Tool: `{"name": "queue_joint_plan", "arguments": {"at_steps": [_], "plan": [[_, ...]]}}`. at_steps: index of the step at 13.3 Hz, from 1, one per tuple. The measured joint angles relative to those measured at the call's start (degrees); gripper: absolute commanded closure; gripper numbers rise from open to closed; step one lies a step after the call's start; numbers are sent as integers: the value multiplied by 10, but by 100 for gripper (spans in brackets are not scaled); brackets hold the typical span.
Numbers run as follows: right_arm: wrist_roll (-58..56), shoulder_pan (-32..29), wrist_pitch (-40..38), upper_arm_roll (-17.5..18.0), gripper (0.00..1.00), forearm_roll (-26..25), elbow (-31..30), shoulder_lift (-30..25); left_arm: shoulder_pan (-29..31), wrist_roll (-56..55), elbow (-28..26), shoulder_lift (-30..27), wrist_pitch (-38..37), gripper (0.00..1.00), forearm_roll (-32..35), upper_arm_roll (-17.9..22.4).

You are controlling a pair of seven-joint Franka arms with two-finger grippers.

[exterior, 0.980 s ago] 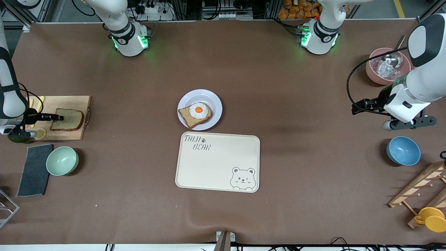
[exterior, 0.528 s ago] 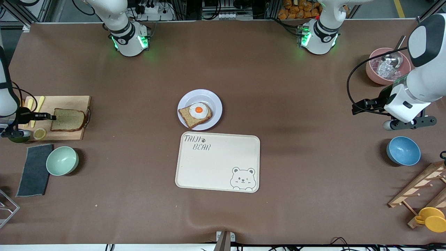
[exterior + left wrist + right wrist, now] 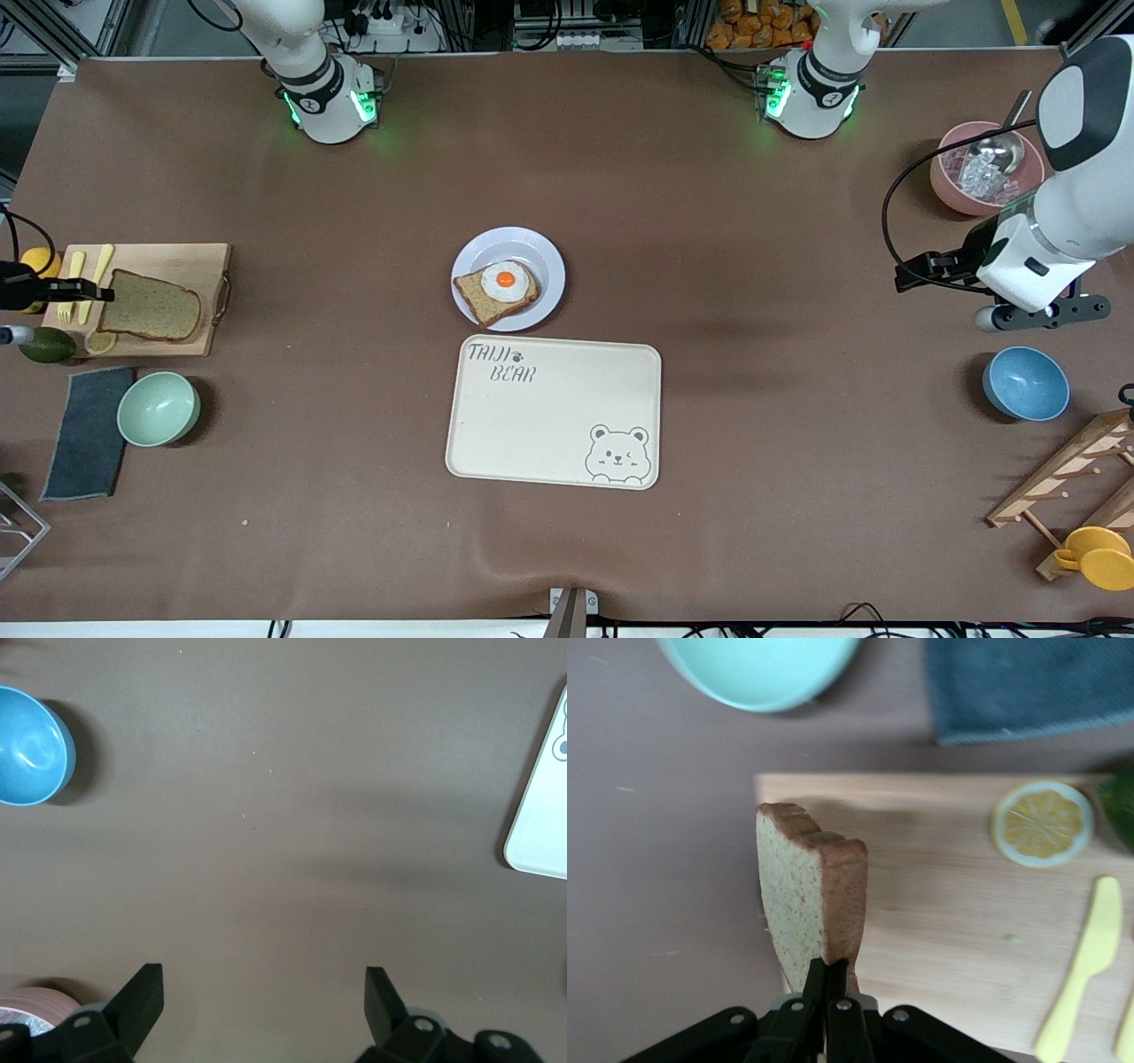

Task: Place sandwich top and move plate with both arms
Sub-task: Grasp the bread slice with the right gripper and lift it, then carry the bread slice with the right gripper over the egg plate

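The sandwich top (image 3: 148, 308), a plain brown bread slice, hangs tilted just over the wooden cutting board (image 3: 177, 257) at the right arm's end of the table. My right gripper (image 3: 99, 294) is shut on its edge; the right wrist view shows the slice (image 3: 811, 904) pinched between the closed fingers (image 3: 830, 985). The white plate (image 3: 540, 257) sits mid-table and holds a bread slice with a fried egg (image 3: 505, 282). My left gripper (image 3: 1041, 317) waits open and empty over bare table at the left arm's end; the left wrist view shows its fingertips (image 3: 146, 988) wide apart.
A cream bear tray (image 3: 554, 412) lies just nearer the camera than the plate. On or beside the board are yellow strips (image 3: 89, 270), a lemon slice (image 3: 1043, 824), an avocado (image 3: 44, 346), a green bowl (image 3: 158, 408) and a dark cloth (image 3: 89, 432). A blue bowl (image 3: 1025, 383), pink bowl (image 3: 961, 190) and wooden rack (image 3: 1063, 478) stand at the left arm's end.
My right gripper has lifted the bread slice off the board and drawn it toward the right arm's end of the table. The slice now hangs tilted. The left arm has not moved.
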Motion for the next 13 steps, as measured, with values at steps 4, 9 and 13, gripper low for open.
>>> {"name": "queue_joint_plan", "arguments": {"at_steps": [4,9,13], "plan": [[11,32,-85,6,100,60,55,-6,0,0,0,0,1,0,0,0],[81,94,-146,8,100,131,80,-14,0,0,0,1,3,0,0,0],[99,165,-154,9,100,182,80,-18,0,0,0,2,3,0,0,0]]}}
